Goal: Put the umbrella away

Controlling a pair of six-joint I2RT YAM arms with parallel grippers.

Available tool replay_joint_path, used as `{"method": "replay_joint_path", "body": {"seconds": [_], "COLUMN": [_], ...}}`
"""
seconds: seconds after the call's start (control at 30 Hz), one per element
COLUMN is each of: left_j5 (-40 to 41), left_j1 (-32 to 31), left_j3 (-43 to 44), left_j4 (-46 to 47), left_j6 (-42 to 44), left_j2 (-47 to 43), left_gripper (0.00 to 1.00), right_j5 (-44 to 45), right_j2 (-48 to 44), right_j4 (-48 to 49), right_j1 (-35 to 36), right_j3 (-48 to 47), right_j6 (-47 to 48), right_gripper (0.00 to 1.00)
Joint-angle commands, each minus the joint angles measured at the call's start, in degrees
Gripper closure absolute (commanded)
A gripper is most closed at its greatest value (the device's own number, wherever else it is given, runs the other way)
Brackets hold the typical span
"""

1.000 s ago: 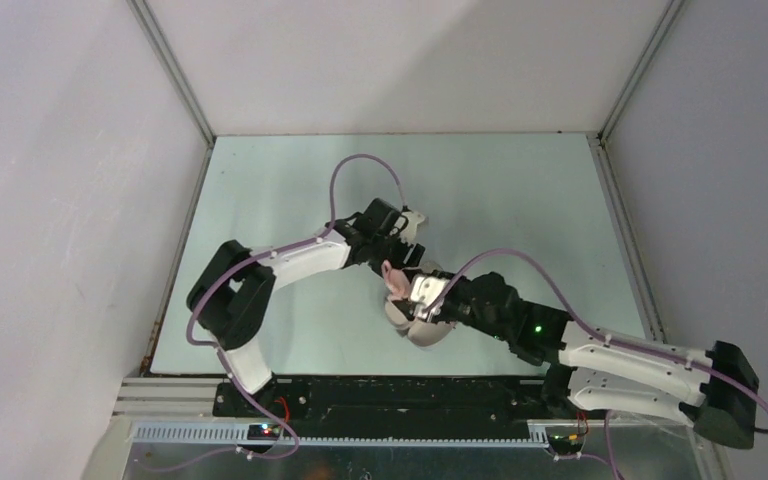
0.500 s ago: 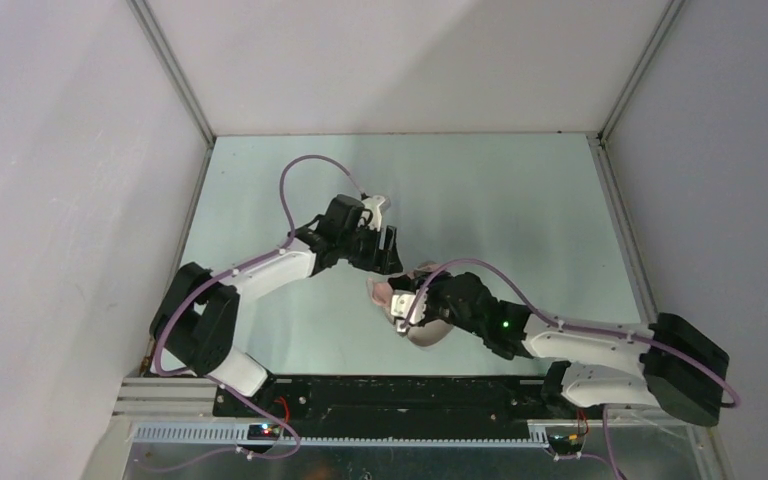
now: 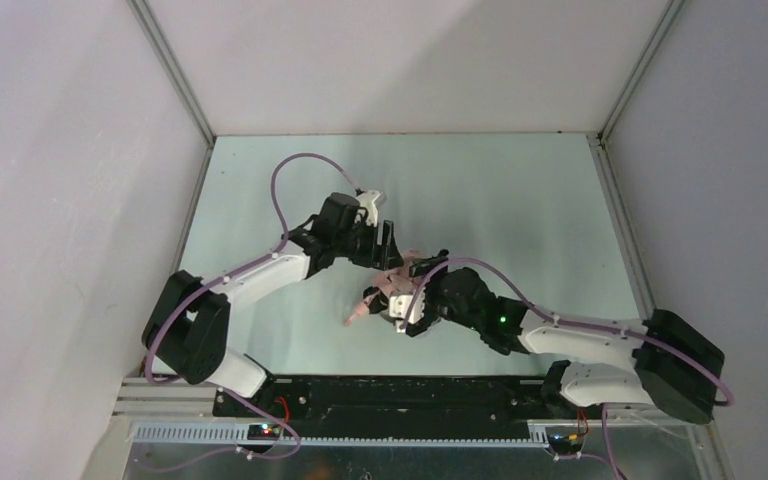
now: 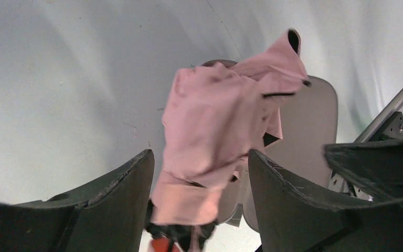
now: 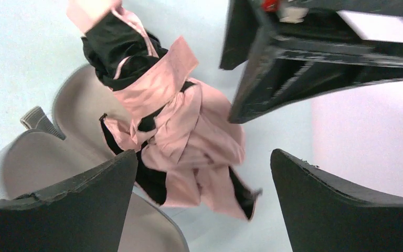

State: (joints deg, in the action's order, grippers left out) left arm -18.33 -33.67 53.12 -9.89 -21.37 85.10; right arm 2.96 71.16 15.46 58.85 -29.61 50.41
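Umbrella (image 4: 215, 126) lies bunched partly over the open grey case (image 4: 309, 121) on the surface (image 4: 57, 79), and we see the left tool (image 4: 200, 155) and right tool (image 5: 203, 153) both spread apart around it, gripping nothing, probably poised to tuck it in

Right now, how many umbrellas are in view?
1: the pink umbrella lies bunched over the grey case in the middle of the table. No second one shows.

Both arms reach inward over the surface, wrists tipped down. I read left gripper (image 4: 200, 155) open, right gripper (image 5: 203, 157) spread wide.
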Motion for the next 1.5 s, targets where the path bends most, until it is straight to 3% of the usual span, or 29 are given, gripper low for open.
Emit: {"method": "replay_joint_path", "body": {"seconds": [0.0, 0.1, 0.23, 0.37, 0.47, 0.57, 0.67, 0.83, 1.03, 1.27, 1.37, 1.43, 1.47], "left_j5": [-1.02, 0.06, 4.26, 13.61, 17.57, 20.82, 25.09, 30.75, 22.35, 11.68, 10.42, 9.48, 8.51], "left_j1": [-0.11, -0.95, -2.45, -3.39, -3.41, -3.38, -3.34, -3.3, -2.41, 1.97, 3.29, 3.56, 3.59], "left_j3": [-1.87, -2.93, -2.71, -1.29, -2.5, -4.51, -5.08, -0.58, 2.61, 2.59, 2.37, 2.13, 2.1], "left_j4": [2.26, 2.01, -0.12, -4.22, -2.63, -0.92, -0.91, -6.2, -6.19, -3.82, -3.49, -3.07, -2.82], "left_j6": [-1.59, -1.51, 0.57, 2.17, 1.59, 0.68, 1.18, 3.61, 3.27, 0.98, 0.27, -0.16, -0.29], "left_j2": [-3.19, -3.97, -3.61, -2.71, -6.68, -10.8, -13.68, -8.01, 1.39, 8.5, 11.35, 12.59, 13.01], "left_gripper": [0.29, 0.29, 0.28, 0.28, 0.28, 0.27, 0.2, 0.11, 0.09, 0.1, 0.16, 0.25, 0.35], "right_j5": [-3.64, -4.87, -5.05, -4.4, 3.6, 9.65, 10.79, 7.75, -4.19, -6.21, -6.07, -6.2, -6.36], "right_j2": [-7.33, -10.48, -15.89, -21.44, -25.8, -29.76, -34.02, -37.89, -29.51, -19.55, -14.83, -11.35, -9.36], "right_j4": [-4.29, -7.0, -6.05, -6.63, -9.85, -18.78, -26.76, -39.98, -44.67, -32.08, -27.82, -25.47, -24.55], "right_j1": [0.71, 0.85, -0.76, -4.56, -7.53, -11.8, -14.94, -21.76, -26.76, -23.63, -23.06, -22.72, -22.55], "right_j3": [-2.74, -2.73, -2.66, -2.57, -2.56, -2.52, -2.53, -1.05, -0.24, 4.7, 4.81, 4.89, 4.88], "right_j6": [-4.28, -8.42, -20.88, -39.63, -58.51, -75.36, -83.87, -97.98, -108.38, -115.1, -116.08, -117.08, -117.57], "right_gripper": [0.01, 0.0, 0.01, 0.01, 0.01, 0.01, 0.0, 0.01, 0.09, 0.16, 0.19, 0.2, 0.22]}}
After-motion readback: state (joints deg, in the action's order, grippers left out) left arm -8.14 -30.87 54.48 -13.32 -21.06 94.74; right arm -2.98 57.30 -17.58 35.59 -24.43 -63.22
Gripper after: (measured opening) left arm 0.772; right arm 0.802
